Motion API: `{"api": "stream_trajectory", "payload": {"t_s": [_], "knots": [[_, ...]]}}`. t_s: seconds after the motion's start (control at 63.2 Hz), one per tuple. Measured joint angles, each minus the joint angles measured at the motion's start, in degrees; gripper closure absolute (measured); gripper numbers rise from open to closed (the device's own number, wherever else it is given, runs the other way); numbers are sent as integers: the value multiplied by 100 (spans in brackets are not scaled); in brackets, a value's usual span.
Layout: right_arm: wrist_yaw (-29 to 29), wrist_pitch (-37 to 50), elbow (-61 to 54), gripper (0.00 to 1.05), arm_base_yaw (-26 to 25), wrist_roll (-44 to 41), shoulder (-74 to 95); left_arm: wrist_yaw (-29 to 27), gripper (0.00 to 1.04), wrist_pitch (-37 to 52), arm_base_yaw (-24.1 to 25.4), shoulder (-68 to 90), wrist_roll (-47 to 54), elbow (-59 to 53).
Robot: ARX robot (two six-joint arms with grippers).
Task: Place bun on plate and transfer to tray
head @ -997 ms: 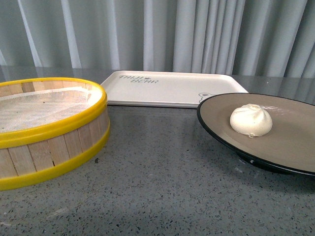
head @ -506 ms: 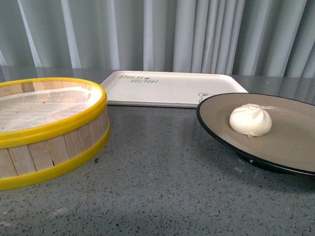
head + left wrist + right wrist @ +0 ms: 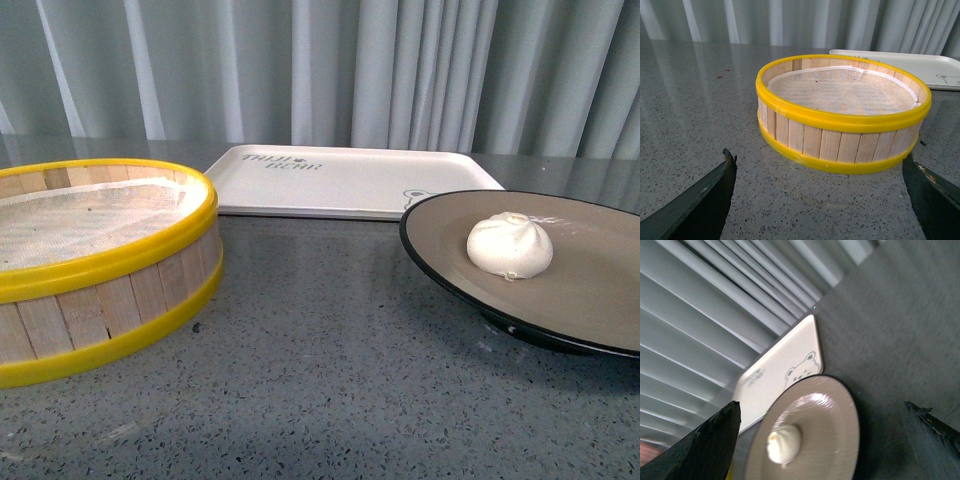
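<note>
The bun (image 3: 510, 246) sits on the plate (image 3: 600, 292), with the tray (image 3: 350, 185) at the plate's 11 o'clock and the steamer basket (image 3: 100, 300) at its 9 o'clock. The left gripper (image 3: 817, 157) and right gripper (image 3: 821, 407) both stand wide apart.

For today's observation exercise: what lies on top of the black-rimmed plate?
One white bun sits on the plate, on its beige inside; nothing else shows there. The patch under the bun is covered.
</note>
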Motion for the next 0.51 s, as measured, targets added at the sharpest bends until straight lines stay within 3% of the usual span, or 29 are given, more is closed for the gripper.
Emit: {"api": "stream_trajectory", "payload": {"t_s": [0.206,0.348,0.506], "knots": [[-1108,-686,120,8,-435,1910,442,0,7,0,0,0,0,0],[-1351,-629,118,8,-734,2275,940,0,7,0,0,0,0,0],[-1239,-249,262,8,-608,2396,1746,0,7,0,0,0,0,0]]}}
